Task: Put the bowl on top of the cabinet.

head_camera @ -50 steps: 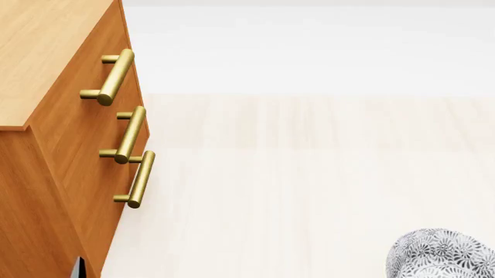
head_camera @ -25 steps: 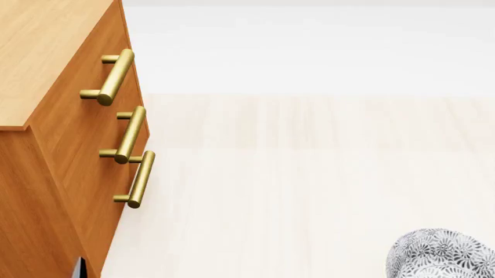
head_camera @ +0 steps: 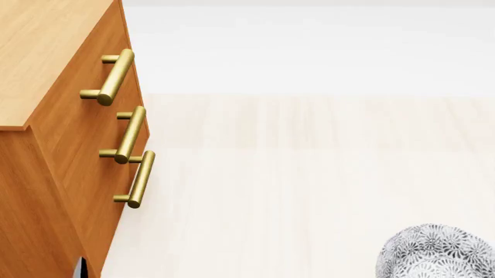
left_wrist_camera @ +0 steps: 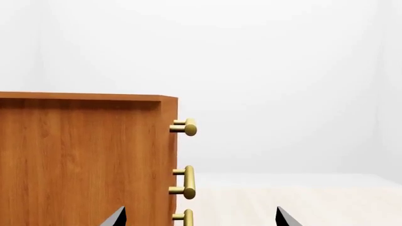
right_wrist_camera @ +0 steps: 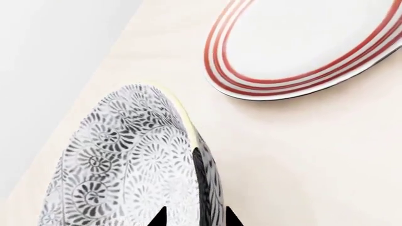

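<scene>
The right tool (right_wrist_camera: 195, 219) was clamped on the bowl (right_wrist_camera: 125, 165) rim; the cabinet (head_camera: 46, 58) lay far left; left tool (left_wrist_camera: 197, 219) spread apart.

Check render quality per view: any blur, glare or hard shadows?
Head view: sharp, flat even light, no glare on the cabinet, bowl cropped at the frame edge. Left wrist view: crisp, background washed out white. Right wrist view: bowl and plate blurred, only faint soft shadows beneath.
</scene>
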